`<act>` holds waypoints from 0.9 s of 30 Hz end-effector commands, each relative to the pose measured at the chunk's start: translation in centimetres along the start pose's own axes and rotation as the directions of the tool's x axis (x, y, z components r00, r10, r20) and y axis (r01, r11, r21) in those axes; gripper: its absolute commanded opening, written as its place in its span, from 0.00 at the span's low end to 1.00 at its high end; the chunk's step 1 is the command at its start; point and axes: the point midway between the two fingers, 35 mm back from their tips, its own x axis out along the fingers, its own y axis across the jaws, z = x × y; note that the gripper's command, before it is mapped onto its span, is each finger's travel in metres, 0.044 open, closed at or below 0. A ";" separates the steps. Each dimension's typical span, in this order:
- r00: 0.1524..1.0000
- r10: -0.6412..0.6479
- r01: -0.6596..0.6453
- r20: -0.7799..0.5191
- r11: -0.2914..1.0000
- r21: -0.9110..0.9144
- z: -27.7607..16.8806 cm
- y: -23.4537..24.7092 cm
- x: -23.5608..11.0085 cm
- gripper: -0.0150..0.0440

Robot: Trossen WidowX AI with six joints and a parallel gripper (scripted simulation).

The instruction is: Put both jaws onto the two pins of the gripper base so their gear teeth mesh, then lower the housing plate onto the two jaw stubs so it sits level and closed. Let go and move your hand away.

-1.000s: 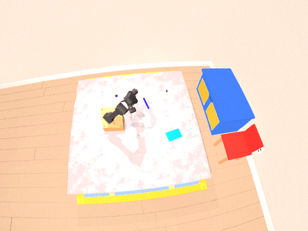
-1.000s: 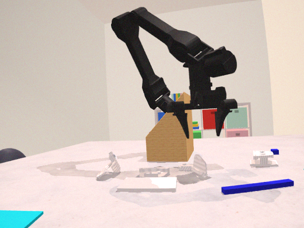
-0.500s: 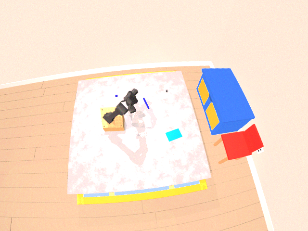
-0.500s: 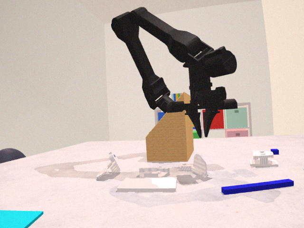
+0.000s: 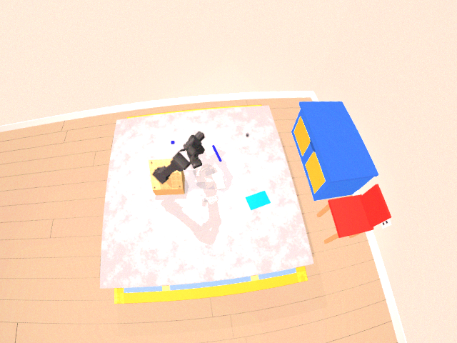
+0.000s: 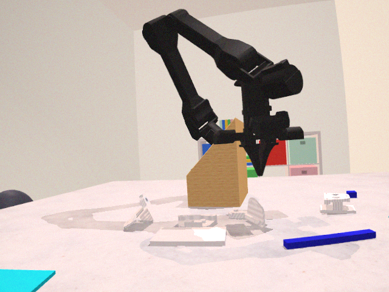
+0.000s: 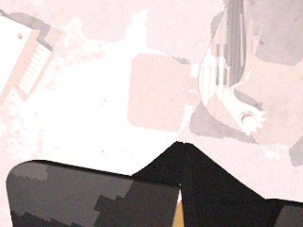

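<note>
The gripper (image 5: 195, 162) (image 6: 260, 174) (image 7: 182, 150), fully closed and empty, hangs above the bench (image 5: 147, 239) (image 6: 94, 267) (image 7: 95, 128), apart from the white parts (image 6: 188, 236) (image 7: 227, 71).

one blue bar (image 5: 216, 153) (image 6: 329, 239), one blue cube (image 5: 172, 141) (image 6: 351, 194), one cyan sheet (image 5: 258, 200) (image 6: 25, 279)

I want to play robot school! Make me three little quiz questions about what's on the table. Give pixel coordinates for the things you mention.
1. True or false: the fingers (image 6: 260, 174) are squeezing a toy.
2. Pick one. The long thin stick (image 5: 216, 153) (image 6: 329, 239) is: A) red, B) blue, C) green.
3. Fill in: the flat sheet (image 5: 258, 200) (image 6: 23, 279) is lying on the ____.

Key: 1. False; 2. B; 3. table (image 5: 147, 239) (image 6: 157, 270)
</note>
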 end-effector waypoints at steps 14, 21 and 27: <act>1.000 0.000 0.000 0.000 1.000 0.000 0.0 0.0 0.0 0.65; 1.000 0.000 0.000 0.000 1.000 0.000 0.0 0.0 0.0 0.97; 1.000 0.000 0.000 0.000 1.000 0.000 0.0 0.0 0.0 1.00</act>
